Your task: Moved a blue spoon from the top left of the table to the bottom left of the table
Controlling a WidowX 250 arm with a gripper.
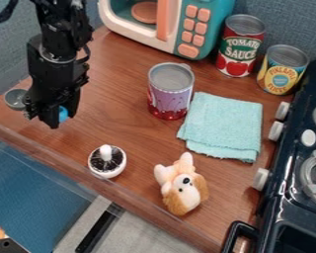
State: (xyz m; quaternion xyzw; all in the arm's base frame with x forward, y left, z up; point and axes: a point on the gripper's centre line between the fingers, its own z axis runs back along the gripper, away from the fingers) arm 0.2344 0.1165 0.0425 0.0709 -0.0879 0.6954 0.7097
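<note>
Blue spoon (pixel 63 113) at the left of the table (pixel 144 141), mostly hidden behind the lower end of the black tool (pixel 43 116), with just a small rounded part in sight between its two fingers. Hangs down from the upper left, this tool, low over the wood; cannot tell whether open, closed or gripping the spoon. Just left of it, a small round metal container (pixel 15 99). Near the front edge, an upside-down toy mushroom with dark gills and a white stem; farther right, a white and brown toy dog (pixel 184 189). Around mid-table, a purple and red can (pixel 169 93), with a folded pale blue cloth (pixel 225 123) just beside. At the back, a teal and white toy microwave (pixel 180 29), then a red can (pixel 239 47) and a yellow can (pixel 282 71). Along the right, a dark stove (pixel 289 192) with white knobs.
</note>
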